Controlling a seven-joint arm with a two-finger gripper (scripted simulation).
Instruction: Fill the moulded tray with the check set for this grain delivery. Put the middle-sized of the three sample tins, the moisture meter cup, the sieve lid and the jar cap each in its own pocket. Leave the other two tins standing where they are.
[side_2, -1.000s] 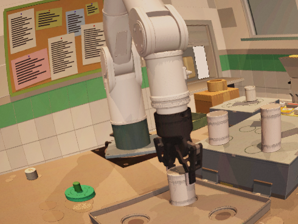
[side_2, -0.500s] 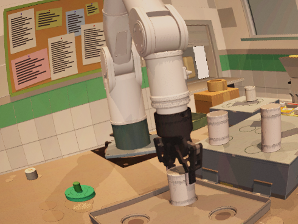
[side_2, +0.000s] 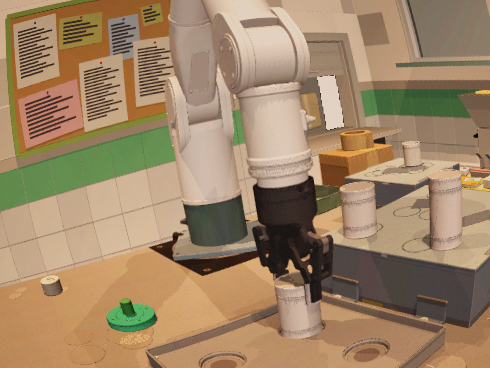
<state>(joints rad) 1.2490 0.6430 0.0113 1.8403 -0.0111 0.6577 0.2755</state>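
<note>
The moulded tray [side_2: 300, 340] lies at the front of the brown table, with round pockets in it. A white sample tin [side_2: 299, 310] stands upright in its far pocket. I grip this tin at its top with my gripper [side_2: 295, 272]. Two other white tins stand on the grey box to the right, a shorter one [side_2: 358, 209] and a taller one [side_2: 445, 209]. A green lid with a knob [side_2: 131, 315] lies on the table to the left. A small grey cap [side_2: 51, 285] lies further left. A small white cup [side_2: 411, 153] stands on a far grey box.
The grey box [side_2: 410, 255] rises just right of the tray. The robot's base [side_2: 215, 235] stands behind the tray. An orange box [side_2: 356, 159] with a tan ring on top sits further back. A tiled wall runs along the left.
</note>
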